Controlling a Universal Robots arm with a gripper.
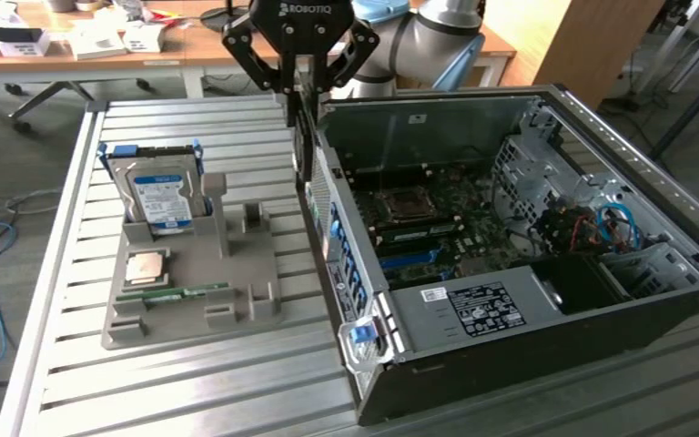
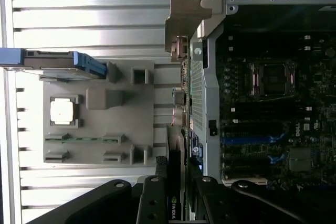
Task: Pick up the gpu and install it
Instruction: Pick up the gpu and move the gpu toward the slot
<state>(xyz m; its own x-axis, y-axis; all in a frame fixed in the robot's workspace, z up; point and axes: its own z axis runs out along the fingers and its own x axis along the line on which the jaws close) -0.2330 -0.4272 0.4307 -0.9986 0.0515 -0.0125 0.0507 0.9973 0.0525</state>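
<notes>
The gpu [image 1: 306, 137] hangs edge-on and upright from my gripper [image 1: 305, 91], whose fingers are shut on its upper edge. It hovers over the rear wall of the open computer case [image 1: 592, 123], at the case's side towards the exterior view's left. In the wrist view the gpu [image 2: 176, 166] runs as a thin dark card between the black fingers [image 2: 152, 203] of the gripper [image 2: 176, 195], with a small NVIDIA mark on it. Its lower end lies beside the case's rear panel, outside the motherboard [image 2: 262, 114].
A grey holder [image 1: 192, 314] on the slatted metal table holds a hard drive [image 1: 159, 196], a processor [image 1: 146, 266] and a memory stick [image 1: 186, 293]. The case's motherboard [image 1: 435, 228] has blue slots. Desks with boxes stand behind the table.
</notes>
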